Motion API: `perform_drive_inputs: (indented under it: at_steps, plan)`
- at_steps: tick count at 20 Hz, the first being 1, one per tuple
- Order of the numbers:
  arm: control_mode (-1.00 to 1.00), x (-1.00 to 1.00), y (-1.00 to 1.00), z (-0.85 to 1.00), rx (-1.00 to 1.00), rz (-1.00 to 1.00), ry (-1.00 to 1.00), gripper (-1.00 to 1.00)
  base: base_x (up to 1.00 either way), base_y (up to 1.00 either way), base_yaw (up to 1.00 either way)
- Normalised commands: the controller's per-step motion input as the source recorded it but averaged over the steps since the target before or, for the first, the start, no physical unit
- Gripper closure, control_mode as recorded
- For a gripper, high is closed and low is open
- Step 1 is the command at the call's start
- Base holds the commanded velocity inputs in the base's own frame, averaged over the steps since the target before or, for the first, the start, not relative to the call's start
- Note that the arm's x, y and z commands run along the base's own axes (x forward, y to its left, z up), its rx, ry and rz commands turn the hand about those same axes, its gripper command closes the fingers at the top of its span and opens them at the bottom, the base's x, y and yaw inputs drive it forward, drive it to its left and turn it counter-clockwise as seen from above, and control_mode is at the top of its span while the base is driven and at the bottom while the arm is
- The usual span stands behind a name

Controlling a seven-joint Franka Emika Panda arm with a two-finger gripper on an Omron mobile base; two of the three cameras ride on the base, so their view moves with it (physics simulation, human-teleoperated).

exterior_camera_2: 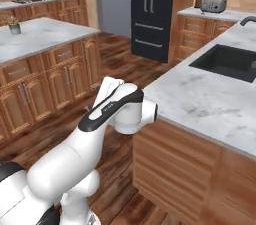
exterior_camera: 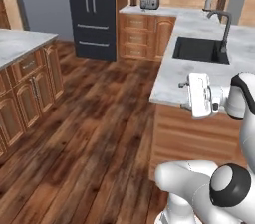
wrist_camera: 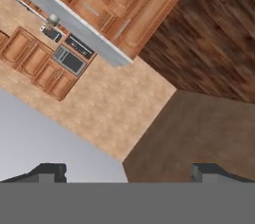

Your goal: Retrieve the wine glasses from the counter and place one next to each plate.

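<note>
Gaping end effector [wrist_camera: 127, 173] (holds nothing) | toaster [exterior_camera: 150, 2] on counter [exterior_camera: 172, 13] | writing: unreadable

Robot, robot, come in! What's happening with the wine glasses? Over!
Gripper open, holding nothing. No wine glasses or plates in sight yet. Island top with black sink beside arm; toaster on far counter.

We look along the tool [wrist_camera: 127, 172], its two dark fingertips [wrist_camera: 50, 170] set wide apart with nothing between them. The view is rolled: brown wooden cabinets [wrist_camera: 124, 4] fill the top, dark plank floor [wrist_camera: 214, 34] the right, a tan wall [wrist_camera: 104, 103] the middle.
</note>
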Motion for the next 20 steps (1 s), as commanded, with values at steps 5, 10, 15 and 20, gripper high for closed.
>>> perform_drive_inputs:
  at_steps: [5, 10, 15, 20]
  plan:
    - [1.00, 0.00, 0.00, 0.00, 0.00, 0.00, 0.00, -1.00, 0.68, 1.00, -0.39]
    - [1.00, 0.00, 0.00, 0.00, 0.00, 0.00, 0.00, -1.00, 0.94, 1.00, -0.41]
    - [1.00, 0.00, 0.00, 0.00, 0.00, 0.00, 0.00, -1.00, 0.95, 1.00, -0.39]
    - [1.00, 0.00, 0.00, 0.00, 0.00, 0.00, 0.00, -1.00, 1.00, 1.00, -0.42]
